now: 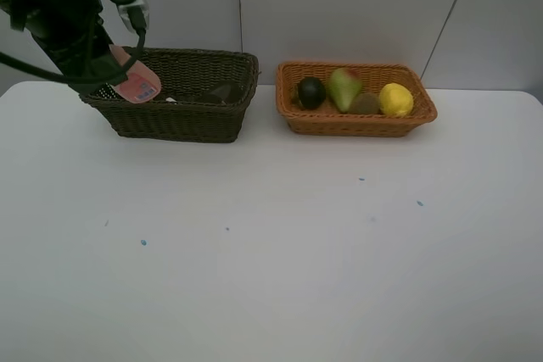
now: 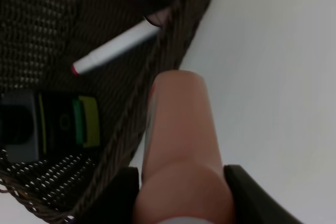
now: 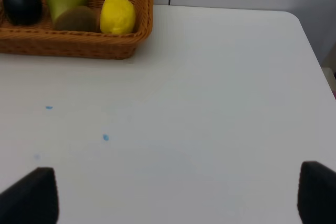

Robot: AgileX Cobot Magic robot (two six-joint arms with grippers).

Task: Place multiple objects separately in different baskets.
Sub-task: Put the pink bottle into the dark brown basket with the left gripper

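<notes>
My left gripper point(image 1: 121, 64) is shut on the pink bottle point(image 1: 137, 84), holding it tilted above the left end of the dark brown basket point(image 1: 182, 120). In the left wrist view the pink bottle point(image 2: 181, 135) sits between the two dark fingers point(image 2: 113, 195), over the basket's rim point(image 2: 157, 72). Inside lie the white-pink marker point(image 2: 115, 48) and the dark green bottle point(image 2: 63, 124). The orange-tan basket point(image 1: 356, 125) holds the dark green round fruit point(image 1: 311, 92), pear point(image 1: 344, 88), kiwi point(image 1: 366, 104) and lemon point(image 1: 395, 99). My right gripper point(image 3: 173, 203) is open over bare table, out of the exterior view.
The two baskets stand side by side at the back of the white table point(image 1: 271, 243), close to the wall. Small blue specks point(image 1: 142, 242) dot the tabletop. The table's right edge and rounded corner point(image 3: 294, 17) show in the right wrist view.
</notes>
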